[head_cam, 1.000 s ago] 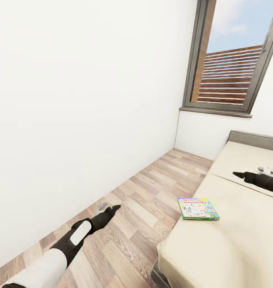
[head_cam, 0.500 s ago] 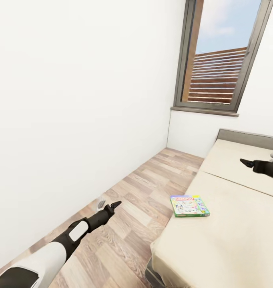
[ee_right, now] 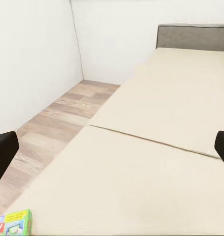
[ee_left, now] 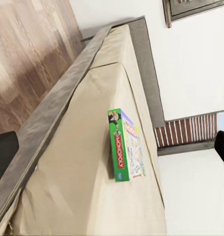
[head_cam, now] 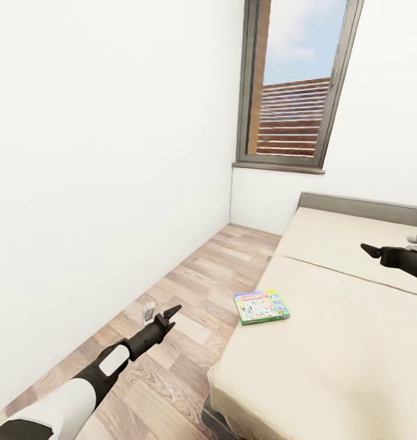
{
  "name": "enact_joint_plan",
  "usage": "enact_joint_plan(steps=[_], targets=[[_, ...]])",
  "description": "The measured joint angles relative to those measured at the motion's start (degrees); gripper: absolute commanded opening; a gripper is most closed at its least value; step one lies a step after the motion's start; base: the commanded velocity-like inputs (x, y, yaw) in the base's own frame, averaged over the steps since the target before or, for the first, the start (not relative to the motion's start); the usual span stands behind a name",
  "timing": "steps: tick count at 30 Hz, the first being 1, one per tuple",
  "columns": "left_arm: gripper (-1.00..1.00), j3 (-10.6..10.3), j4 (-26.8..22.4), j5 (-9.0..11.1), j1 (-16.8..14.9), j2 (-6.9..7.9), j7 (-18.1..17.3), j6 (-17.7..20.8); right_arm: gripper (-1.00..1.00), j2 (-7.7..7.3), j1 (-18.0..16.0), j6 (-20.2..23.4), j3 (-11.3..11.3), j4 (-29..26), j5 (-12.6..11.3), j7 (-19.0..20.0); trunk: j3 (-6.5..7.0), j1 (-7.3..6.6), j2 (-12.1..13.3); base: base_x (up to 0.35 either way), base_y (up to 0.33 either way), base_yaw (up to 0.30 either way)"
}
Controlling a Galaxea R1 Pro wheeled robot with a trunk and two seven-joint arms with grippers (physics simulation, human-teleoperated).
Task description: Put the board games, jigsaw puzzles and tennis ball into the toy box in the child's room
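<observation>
White-walled room with wood floor, beige bed (head_cam: 331, 342), green-edged "MONOPOLY" board game (head_cam: 262, 307) near its edge, left hand (head_cam: 167, 316) over floor and right hand (head_cam: 370, 250) over bed both spread apart, empty.

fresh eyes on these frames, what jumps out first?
The green-edged Monopoly box, lying flat near the edge of the beige bed, the one colourful thing there. Next, the tall dark-framed window in the corner beyond the bed, showing slatted wood and sky. The left gripper hangs over the wood-plank floor; the right gripper is above the bed.
</observation>
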Motion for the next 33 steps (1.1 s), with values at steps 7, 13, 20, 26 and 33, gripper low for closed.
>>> enact_joint_plan(steps=[7, 13, 20, 26, 33], targets=[[1.00, 0.73, -0.05, 0.97, 0.32, 0.32, -0.39, 0.10, 1.00, -0.14, 0.23, 0.01, -0.08, -1.10, 0.06, -0.01, -1.07, 1.31, -2.39, 0.000, 0.000, -0.082], [1.00, 0.81, -0.06, 1.07, 0.36, 0.35, -0.42, 0.12, 1.00, -0.16, 1.41, 0.15, -1.42, -4.29, 0.09, 0.07, -2.15, 2.63, -4.80, 0.000, 0.000, -0.011], [1.00, 0.82, -0.06, 1.09, 0.65, 0.36, -0.45, -0.07, 1.00, -0.11, 3.66, 0.52, -3.58, -6.10, 0.08, 0.14, -3.34, 3.74, -6.82, 0.000, 0.000, -0.001], [1.00, 0.75, -0.06, 0.92, 1.26, 0.36, -0.62, -0.26, 1.00, -0.05, 3.84, 0.87, -3.68, -6.23, 0.13, 0.09, -3.85, 3.74, -6.82, 0.000, 0.000, 0.000], [1.00, 0.74, 0.00, 0.39, 1.64, 0.27, -1.43, -0.70, 1.00, -0.07, 3.94, 0.91, -3.63, -6.26, 0.15, 0.12, -4.39, 3.74, -6.82, 0.000, 0.087, 0.000]])
